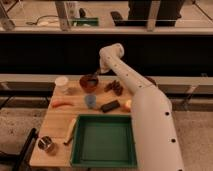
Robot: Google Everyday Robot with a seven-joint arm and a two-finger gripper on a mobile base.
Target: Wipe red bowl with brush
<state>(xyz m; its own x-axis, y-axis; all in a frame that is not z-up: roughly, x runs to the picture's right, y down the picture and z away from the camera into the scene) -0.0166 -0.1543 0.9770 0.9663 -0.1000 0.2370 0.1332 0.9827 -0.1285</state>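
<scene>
The red bowl stands at the back of the wooden table, right of the white cup. My arm reaches from the lower right up and over the table's back edge. My gripper hangs just above the bowl's right rim. It is shut on the brush, a thin dark stick that slants down-left from the gripper, its head inside the bowl. The gripper is partly hidden behind the wrist.
A green tray fills the front middle. A tan wooden-handled tool and a metal cup lie to its left. An orange item, a blue cup, a dark block and brown pieces lie mid-table.
</scene>
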